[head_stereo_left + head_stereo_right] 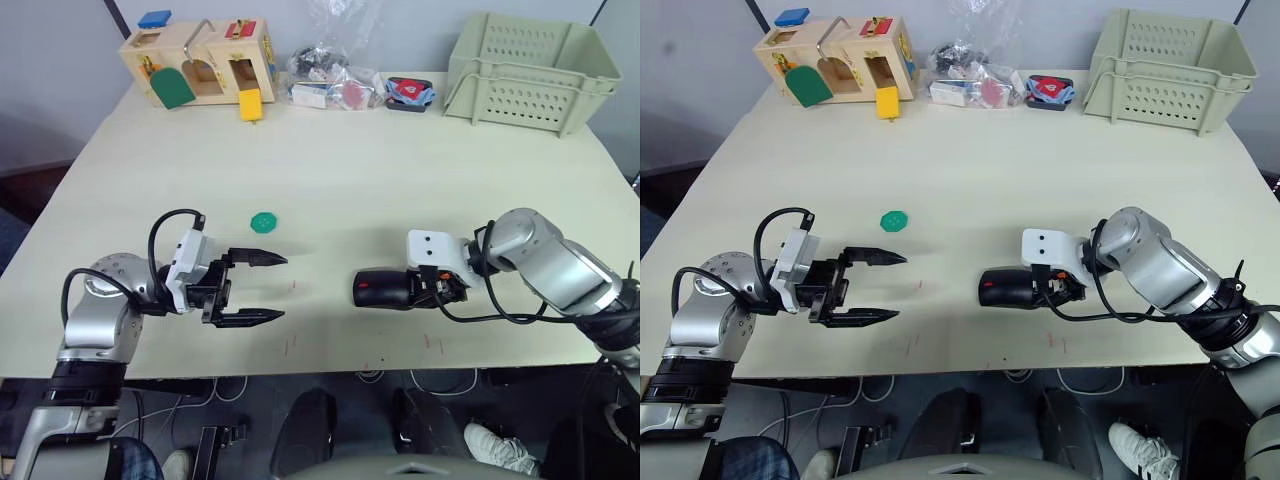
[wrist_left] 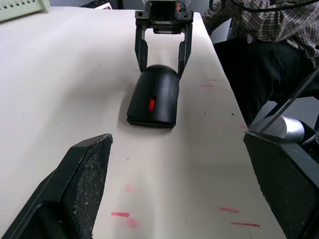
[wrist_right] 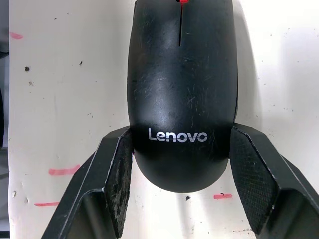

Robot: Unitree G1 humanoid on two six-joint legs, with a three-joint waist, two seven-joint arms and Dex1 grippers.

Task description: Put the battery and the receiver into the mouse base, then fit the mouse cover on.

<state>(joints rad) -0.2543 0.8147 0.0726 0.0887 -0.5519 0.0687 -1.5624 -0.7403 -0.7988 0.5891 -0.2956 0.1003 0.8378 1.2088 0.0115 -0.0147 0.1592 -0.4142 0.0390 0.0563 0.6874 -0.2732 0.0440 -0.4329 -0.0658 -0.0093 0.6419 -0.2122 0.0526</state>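
The mouse lies on the table [image 1: 330, 170] near its front edge. Its glossy black mouse cover [image 3: 182, 89] with pale lettering sits on top of the mouse base [image 2: 149, 121], and the red wheel [image 2: 152, 104] shows through the slot. My right gripper [image 3: 182, 137] holds the mouse's rear end, one pad [image 3: 122, 174] against each side. To the left of the mouse, my left gripper [image 1: 283, 288] stands wide open and empty, its fingers [image 2: 84, 169] pointing at the mouse's front. The battery and the receiver are hidden.
A green round disc [image 1: 263, 221] lies just beyond my left gripper. Along the far edge stand a wooden latch box [image 1: 200, 62], plastic bags of small parts [image 1: 330, 80] and a pale green crate [image 1: 530, 70]. A person in a plaid shirt [image 2: 259, 25] sits past the table's front edge.
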